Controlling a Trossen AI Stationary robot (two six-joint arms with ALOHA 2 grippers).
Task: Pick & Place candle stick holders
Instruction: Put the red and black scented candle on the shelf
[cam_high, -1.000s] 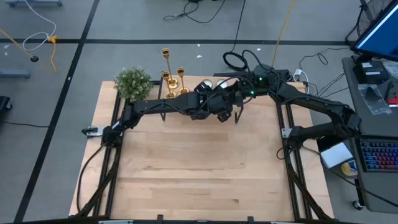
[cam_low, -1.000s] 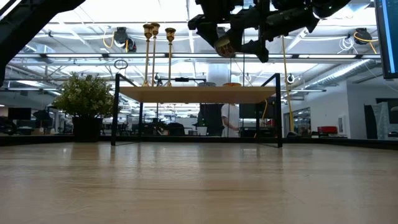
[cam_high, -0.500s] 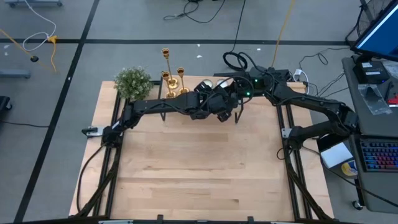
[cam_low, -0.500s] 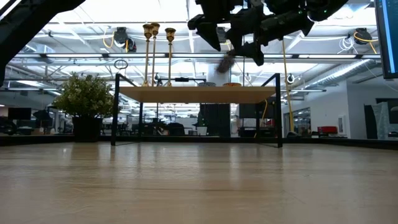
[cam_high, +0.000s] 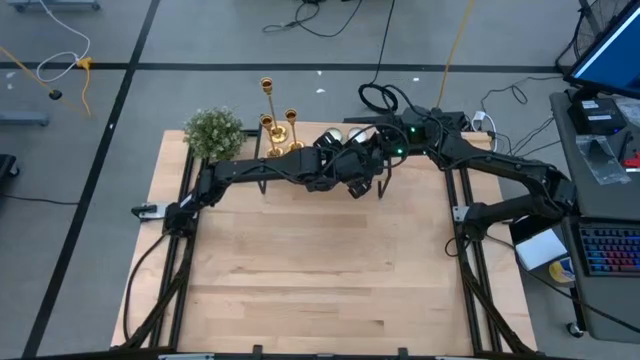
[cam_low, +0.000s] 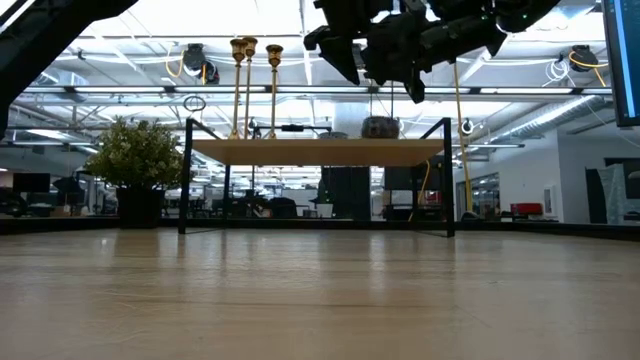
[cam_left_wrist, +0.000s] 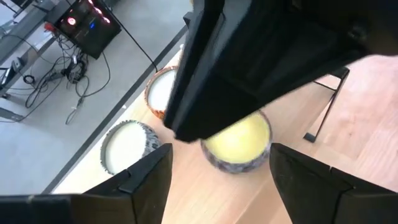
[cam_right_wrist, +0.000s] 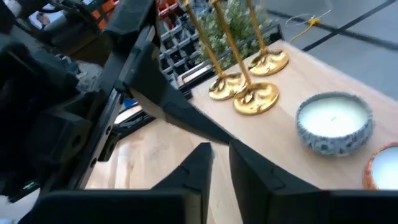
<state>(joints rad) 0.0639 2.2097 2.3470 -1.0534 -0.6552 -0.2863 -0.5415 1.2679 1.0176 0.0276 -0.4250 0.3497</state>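
Note:
Three gold candle stick holders (cam_high: 272, 130) (cam_low: 248, 85) stand on their round bases (cam_right_wrist: 249, 93) on the left part of a raised wooden shelf (cam_low: 310, 150) at the table's far side. Both grippers hang close together above the shelf's middle, to the right of the holders. My left gripper (cam_left_wrist: 224, 177) is open. Its fingers stand on either side of a yellow candle in a tin (cam_left_wrist: 239, 140) that rests on the shelf below them. My right gripper (cam_right_wrist: 221, 162) is shut with nothing between its fingers and points toward the holders.
A green bushy plant (cam_high: 213, 132) (cam_low: 140, 155) stands at the shelf's left end. Two more tin candles (cam_left_wrist: 127, 146) (cam_right_wrist: 333, 121) sit on the shelf near the yellow one. The wide wooden table (cam_high: 320, 270) lies in front of the shelf. Cables and a desk lie beyond the table's edges.
A round tin candle that was up between the grippers has dropped straight down onto the shelf, where it stands upright now. Both arms have stayed above the shelf's middle.

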